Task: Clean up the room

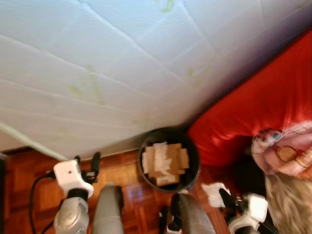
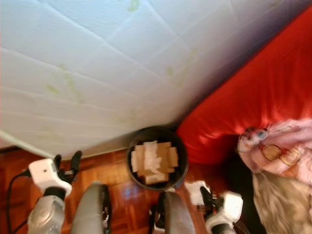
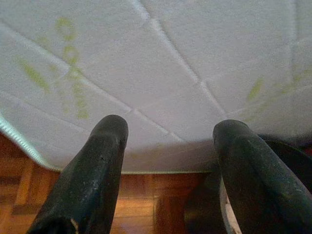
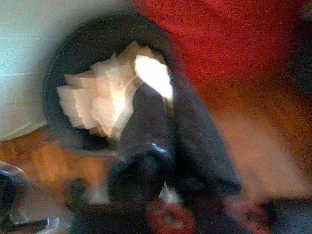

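A crumpled white piece of paper (image 1: 213,191) is seen at the lower right of the frame, pinched between the black fingers of the right gripper (image 1: 222,195); in the right wrist view it appears as a bright white wad (image 4: 153,75) at the fingertips, blurred, so its exact shape and long axis cannot be told. It is held just right of, and near, a round black waste bin (image 1: 145,147) at the lower centre, and its bulk points toward that bin. The bin is filled with flat brown cardboard pieces and white paper scraps (image 1: 163,161).

The bin is stood on a reddish-brown wooden parquet floor (image 1: 29,170), against the edge of a white quilted mattress (image 1: 112,63) with faint green marks, which covers the upper left of the frame. A red sheet (image 1: 263,102) is spread at the right, and a pink printed cloth (image 1: 287,148) lies at the right edge.

The left gripper (image 1: 87,163) is held at the lower left, released, its two fingers (image 3: 92,170) spread apart over the floor beside the mattress edge.
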{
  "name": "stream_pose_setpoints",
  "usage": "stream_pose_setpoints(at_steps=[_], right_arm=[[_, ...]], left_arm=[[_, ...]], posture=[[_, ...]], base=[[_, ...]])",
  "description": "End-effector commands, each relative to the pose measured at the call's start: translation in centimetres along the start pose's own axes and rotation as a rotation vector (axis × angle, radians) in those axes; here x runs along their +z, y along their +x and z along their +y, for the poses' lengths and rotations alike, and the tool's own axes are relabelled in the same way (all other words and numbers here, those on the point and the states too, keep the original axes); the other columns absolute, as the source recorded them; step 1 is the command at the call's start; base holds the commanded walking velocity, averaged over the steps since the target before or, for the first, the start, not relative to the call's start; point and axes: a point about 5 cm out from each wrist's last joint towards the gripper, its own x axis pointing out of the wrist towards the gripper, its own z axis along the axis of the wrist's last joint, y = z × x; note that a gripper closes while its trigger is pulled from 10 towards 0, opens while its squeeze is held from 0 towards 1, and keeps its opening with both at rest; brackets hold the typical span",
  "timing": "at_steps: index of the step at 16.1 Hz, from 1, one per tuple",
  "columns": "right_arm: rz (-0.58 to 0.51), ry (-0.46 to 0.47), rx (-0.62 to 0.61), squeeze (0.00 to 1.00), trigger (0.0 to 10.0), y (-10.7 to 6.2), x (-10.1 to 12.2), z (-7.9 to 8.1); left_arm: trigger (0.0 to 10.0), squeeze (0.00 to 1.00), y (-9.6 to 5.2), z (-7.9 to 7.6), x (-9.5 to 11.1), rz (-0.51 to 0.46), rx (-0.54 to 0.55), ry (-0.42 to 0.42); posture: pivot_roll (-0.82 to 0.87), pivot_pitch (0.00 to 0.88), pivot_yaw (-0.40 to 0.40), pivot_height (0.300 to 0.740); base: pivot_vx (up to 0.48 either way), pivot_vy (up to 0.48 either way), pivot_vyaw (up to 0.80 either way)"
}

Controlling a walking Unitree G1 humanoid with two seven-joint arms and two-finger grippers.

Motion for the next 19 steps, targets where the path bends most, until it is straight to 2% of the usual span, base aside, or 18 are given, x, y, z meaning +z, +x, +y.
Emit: stream_pose_setpoints(at_steps=[1,2,5,6,7,8,10,12,16,19], right_arm=[[0.084,0.047,-0.116,0.0,10.0,4.0,1.8,2.3],[0.078,0.058,-0.155,0.0,10.0,3.8,1.7,1.9],[-0.03,0.118,-0.296,0.0,10.0,2.7,2.7,-0.8],[-0.039,0.125,-0.303,0.0,10.0,2.5,2.8,-1.2],[-0.012,0.113,-0.255,0.0,10.0,2.5,2.6,-1.0],[0.041,0.066,-0.142,0.0,10.0,2.8,1.9,0.3],[0.086,0.033,-0.076,0.0,10.0,3.4,1.3,1.6],[0.123,0.015,0.006,0.0,10.0,4.6,1.2,4.3],[0.115,-0.056,0.081,0.0,10.0,6.1,2.2,8.2],[0.107,-0.064,0.076,0.0,10.0,6.6,2.6,9.1]], left_arm=[[10.0,0.0,-0.2,-0.1,-0.8,0.047,-0.009,-0.019],[10.0,0.0,0.0,0.0,-0.7,0.046,-0.016,-0.014],[10.0,0.0,0.7,0.4,0.1,0.039,-0.039,0.001],[10.0,0.0,0.9,0.4,0.3,0.039,-0.053,0.008],[10.0,0.0,1.1,0.5,0.4,0.04,-0.068,0.016],[10.0,0.0,1.2,0.5,0.6,0.038,-0.073,0.018],[10.0,0.0,1.3,0.4,0.8,0.034,-0.08,0.022],[10.0,0.0,1.4,0.3,1.6,0.018,-0.098,0.023],[10.0,0.0,1.5,-0.7,3.3,-0.028,-0.151,0.01],[10.0,0.0,1.0,-1.0,3.8,-0.033,-0.157,0.004]], posture=[[0.19,0.329,-0.116,0.642],[0.19,0.32,-0.103,0.642],[0.19,0.298,-0.057,0.642],[0.19,0.293,-0.047,0.642],[0.19,0.291,-0.037,0.642],[0.19,0.293,-0.032,0.642],[0.21,0.299,-0.03,0.642],[0.23,0.318,-0.027,0.642],[0.26,0.354,-0.028,0.642],[0.27,0.369,-0.031,0.642]], base=[[0.0,0.0,0.0],[0.0,0.0,0.0],[0.0,0.0,0.0],[0.0,0.0,0.0],[0.0,0.0,0.0],[0.0,0.0,0.0],[0.0,0.0,0.0],[0.0,0.0,0.0],[0.0,0.0,0.0],[0.0,0.0,0.0]])
